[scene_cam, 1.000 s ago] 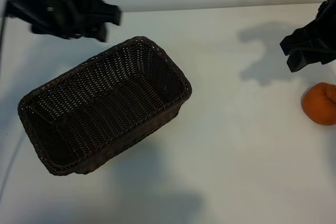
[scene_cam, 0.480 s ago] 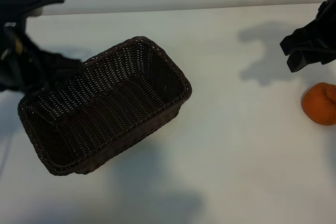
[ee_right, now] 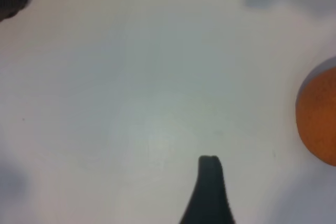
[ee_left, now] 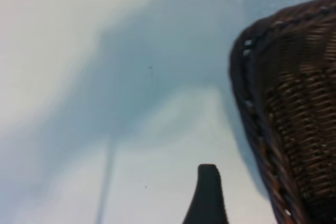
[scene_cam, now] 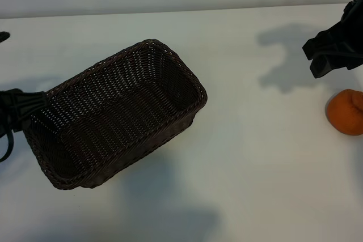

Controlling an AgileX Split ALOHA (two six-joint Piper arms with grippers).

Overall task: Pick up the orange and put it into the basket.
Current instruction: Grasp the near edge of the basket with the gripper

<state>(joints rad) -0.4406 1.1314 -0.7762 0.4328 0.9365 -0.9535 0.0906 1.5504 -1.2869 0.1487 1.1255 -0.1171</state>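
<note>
At the far left edge of the exterior view my left gripper (scene_cam: 17, 109) hangs well above the table beside the basket (scene_cam: 113, 114), just off its nearer short end. Its jaws stand wide apart and hold nothing; in the left wrist view one dark finger (ee_left: 207, 195) shows over bare table (ee_left: 79, 51), with the basket's braided rim (ee_left: 247, 98) close alongside but not touching.

The basket lies at an angle on the white table, one corner toward the far edge, the other end toward the left. Nothing is inside it. Its own shadow falls on the tabletop in front of it.

To the right of the basket is a broad stretch of open table (scene_cam: 255, 157), reaching all the way across to the fruit, with only a shadow on it.

At the upper right my right gripper (scene_cam: 329, 55) hangs above the table, pointing steeply down, jaws well apart and empty. The orange (scene_cam: 344, 113) rests on the table just below and a little to the right of it, at the very right edge of the view, well apart from the basket. In the right wrist view the orange (ee_right: 317, 114) lies off to the side of my finger (ee_right: 210, 192), not between the jaws.
</note>
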